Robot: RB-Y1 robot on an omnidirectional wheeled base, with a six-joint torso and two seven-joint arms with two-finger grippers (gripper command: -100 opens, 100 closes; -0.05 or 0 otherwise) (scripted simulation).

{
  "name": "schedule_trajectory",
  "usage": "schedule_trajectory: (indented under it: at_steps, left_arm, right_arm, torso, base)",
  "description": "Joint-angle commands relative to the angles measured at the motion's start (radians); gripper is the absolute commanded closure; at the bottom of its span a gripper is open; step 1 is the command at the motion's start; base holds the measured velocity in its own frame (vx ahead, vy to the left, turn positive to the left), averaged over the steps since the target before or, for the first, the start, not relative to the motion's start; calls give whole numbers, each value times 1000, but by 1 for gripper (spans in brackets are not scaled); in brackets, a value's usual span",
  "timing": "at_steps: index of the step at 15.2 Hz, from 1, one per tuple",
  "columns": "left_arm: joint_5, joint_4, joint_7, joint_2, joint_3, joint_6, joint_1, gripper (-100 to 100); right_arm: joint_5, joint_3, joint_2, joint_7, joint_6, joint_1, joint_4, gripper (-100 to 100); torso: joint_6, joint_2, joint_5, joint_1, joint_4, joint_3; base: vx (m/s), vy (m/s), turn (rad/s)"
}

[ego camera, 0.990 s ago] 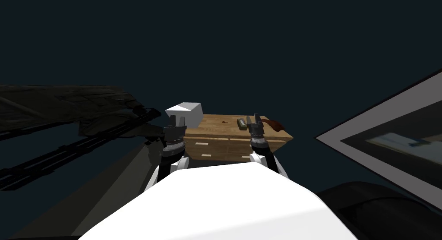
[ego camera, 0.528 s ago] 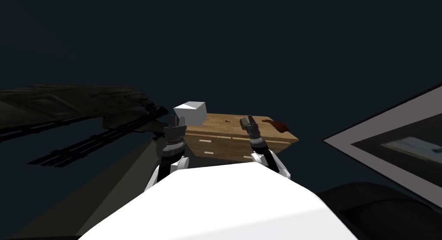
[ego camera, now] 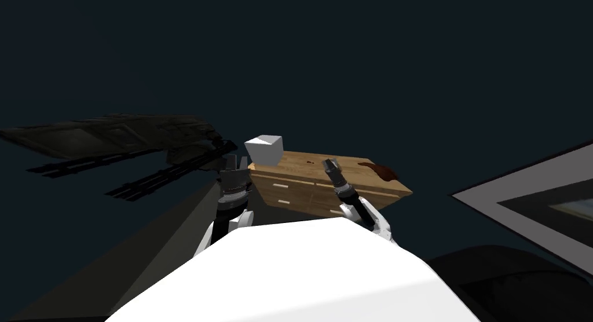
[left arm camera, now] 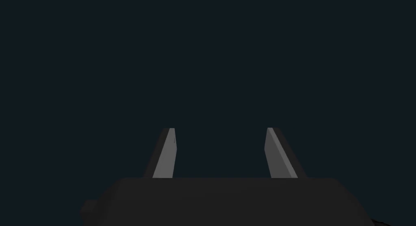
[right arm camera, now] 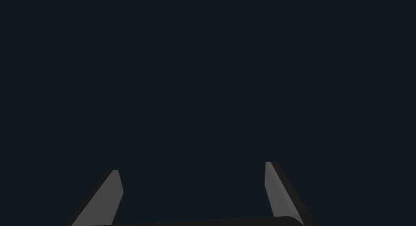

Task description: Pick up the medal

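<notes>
A wooden dresser (ego camera: 324, 185) stands ahead in dim light. At its right end lies a dark red, ribbon-like shape (ego camera: 379, 169). A tiny dark red speck (ego camera: 307, 160), which I take for the medal, sits near the middle of the top. My right gripper (ego camera: 329, 163) hovers over the dresser's middle, left of the red shape and apart from it. In the right wrist view that gripper (right arm camera: 191, 166) is open and holds nothing. My left gripper (ego camera: 236, 161) hangs beside the dresser's left end, also open (left arm camera: 219, 132).
A white box (ego camera: 264, 149) stands on the dresser's left end, close to my left gripper. Dark slatted furniture (ego camera: 127, 145) stretches away on the left. A framed panel (ego camera: 533, 202) slants at the right. A dark rounded object (ego camera: 504, 272) lies low on the right.
My view has swung, so the dresser sits further right and more slanted. My right gripper has tilted and moved left over the dresser top, now covering a small grey-green block seen earlier.
</notes>
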Motion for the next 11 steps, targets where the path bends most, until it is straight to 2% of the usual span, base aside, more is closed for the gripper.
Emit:
schedule_trajectory:
  at_steps: [1,2,3,5,6,7,8,10,11]
  left_arm:
    - [0,0,0,0,0,0,0,0]
    - [0,0,0,0,0,0,0,0]
    - [0,0,0,0,0,0,0,0]
    - [0,0,0,0,0,0,0,0]
    - [0,0,0,0,0,0,0,0]
    - [0,0,0,0,0,0,0,0]
    - [0,0,0,0,0,0,0,0]
    - [0,0,0,0,0,0,0,0]
    - [0,0,0,0,0,0,0,0]
  right_arm:
    - [15,10,-50,0,-12,-18,31,-100]
    - [15,10,-59,0,-12,-18,31,-100]
    - [33,20,-90,-1,-26,-37,69,-100]
    - [33,20,-116,-1,-26,-37,69,-100]
    - [52,31,-151,-3,-40,-54,107,-100]
    - [52,31,-173,-3,-40,-54,107,-100]
    - [72,44,-197,-4,-53,-72,148,-100]
    - [72,44,-232,-4,-53,-72,148,-100]
    - [92,58,-263,-6,-67,-88,189,-100]
  torso:
    - [0,0,0,0,0,0]
    - [0,0,0,0,0,0]
    - [1,0,0,0,0,0]
    - [0,0,0,0,0,0]
    - [1,0,0,-1,0,0]
    - [0,-1,0,0,0,0]
    - [0,-1,0,-1,0,-1]
    - [0,-1,0,0,0,0]
    - [1,-1,0,-1,0,0]
  base:
    - [-51,39,200]
    - [-35,28,41]
    - [-47,37,139]
    - [-39,31,128]
    - [-29,36,173]
    - [-28,34,202]
    - [-33,33,251]
    - [-33,28,133]
    - [-28,28,199]
